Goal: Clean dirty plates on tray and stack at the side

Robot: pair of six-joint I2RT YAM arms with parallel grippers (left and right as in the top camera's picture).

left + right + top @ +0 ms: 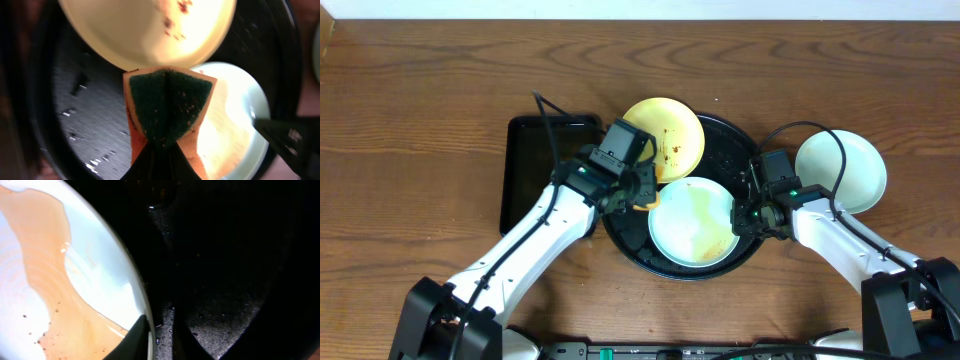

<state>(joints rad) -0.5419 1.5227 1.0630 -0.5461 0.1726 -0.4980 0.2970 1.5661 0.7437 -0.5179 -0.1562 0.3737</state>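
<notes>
L gripper (pixel 636 196) is clamped on a sponge (pixel 167 107), squeezed into a fold w/ the green scrub side bulging out & orange foam at the edges. It hangs over the tray (pixel 75 105) right where the yellow plate (pixel 663 140) & the smeared mint plate (pixel 690 222) nearly meet. Prob. poised to scrub, but contact w/ either plate can't be told. R gripper (pixel 748 214) pinches the right rim of the smeared mint plate, one finger inside the rim, one outside on the tray side. My guess: it pins the plate so it won't skid under the sponge. That plate lies flat, face up, in the near half of the tray, w/ a brown-orange film over centre & right. Being round it has no long axis; the smear does, running approx. far-to-near. The yellow plate sits at the far side, face up, its edge overhanging the tray rim, w/ brown specks on its right part. The clean mint plate (pixel 840 170) is off the tray, on the table (pixel 420 100) to the right, likely the start of the stack. A small rectangular tray (pixel 535 175) sits just beside the round one, on the left.
</notes>
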